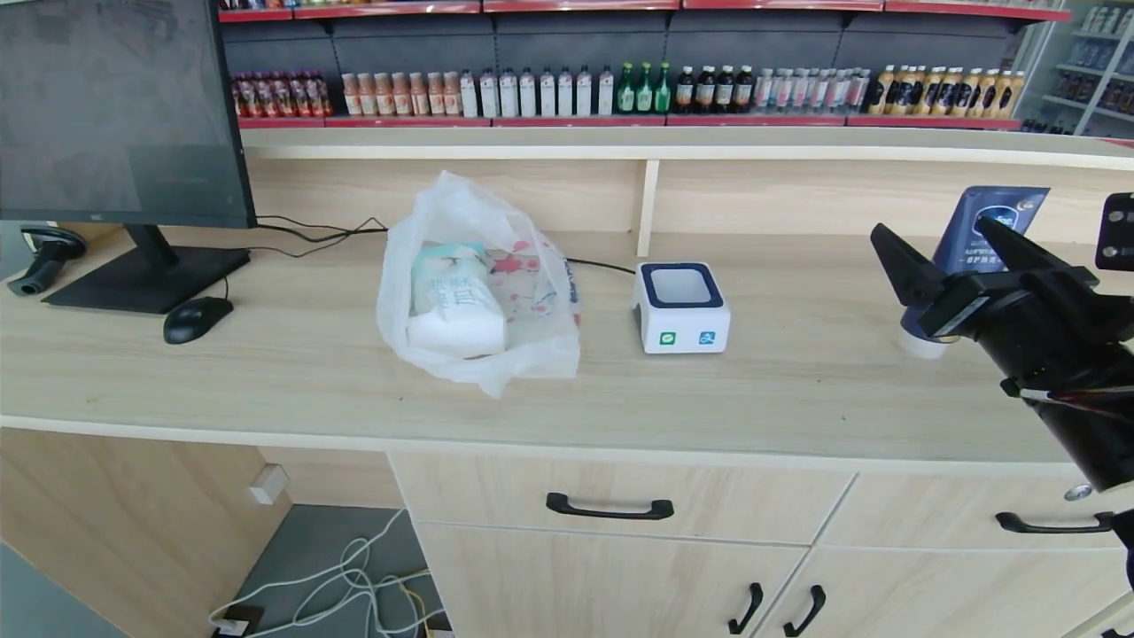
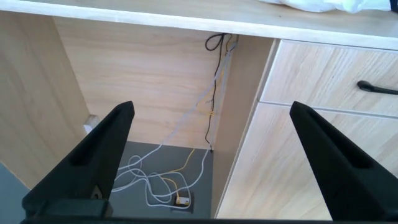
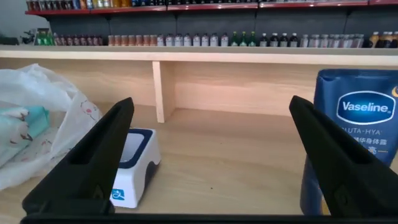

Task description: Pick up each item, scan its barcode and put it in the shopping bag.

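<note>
Now | blue tube (image 1: 1005, 202) upright, cap down | right jaws spread

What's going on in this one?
A robot is working a shop checkout. Its right gripper, open, is at the blue tube standing on the counter, not yet gripping it. The shopping bag left of the scanner already holds a white and teal pack. The left gripper, open and empty, sits below the counter edge.
</note>
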You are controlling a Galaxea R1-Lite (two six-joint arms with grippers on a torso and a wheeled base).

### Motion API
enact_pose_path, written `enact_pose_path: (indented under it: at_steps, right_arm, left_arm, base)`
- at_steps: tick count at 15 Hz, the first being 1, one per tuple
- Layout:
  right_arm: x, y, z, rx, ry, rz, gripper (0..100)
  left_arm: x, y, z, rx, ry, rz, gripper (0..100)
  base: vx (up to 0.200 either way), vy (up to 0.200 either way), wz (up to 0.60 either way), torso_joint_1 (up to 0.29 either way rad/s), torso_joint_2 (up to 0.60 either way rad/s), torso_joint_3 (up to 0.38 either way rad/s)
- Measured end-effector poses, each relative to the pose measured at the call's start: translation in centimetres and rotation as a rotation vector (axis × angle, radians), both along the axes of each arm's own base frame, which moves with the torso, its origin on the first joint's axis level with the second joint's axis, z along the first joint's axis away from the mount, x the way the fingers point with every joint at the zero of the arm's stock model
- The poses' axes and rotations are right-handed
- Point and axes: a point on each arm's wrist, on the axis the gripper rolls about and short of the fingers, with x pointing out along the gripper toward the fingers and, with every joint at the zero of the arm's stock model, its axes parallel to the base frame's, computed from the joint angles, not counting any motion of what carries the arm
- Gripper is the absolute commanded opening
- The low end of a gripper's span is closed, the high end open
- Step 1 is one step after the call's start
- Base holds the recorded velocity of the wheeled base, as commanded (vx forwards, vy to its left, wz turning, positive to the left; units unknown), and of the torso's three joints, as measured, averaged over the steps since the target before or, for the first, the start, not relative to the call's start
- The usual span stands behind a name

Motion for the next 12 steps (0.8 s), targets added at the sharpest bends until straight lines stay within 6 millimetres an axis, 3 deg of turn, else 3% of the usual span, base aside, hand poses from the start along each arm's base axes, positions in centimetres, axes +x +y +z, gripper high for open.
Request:
enact_pose_path:
  at_steps: [12]
  right_arm:
    - [-0.4, -0.2, -1.2, -0.006, 0.051, -0.005, 100]
  left_arm:
    - [0.0, 0.0, 0.0, 0.000, 0.001, 0.000, 100]
  base:
    - [0.000, -0.200, 0.00, 0.002, 0.00, 0.002]
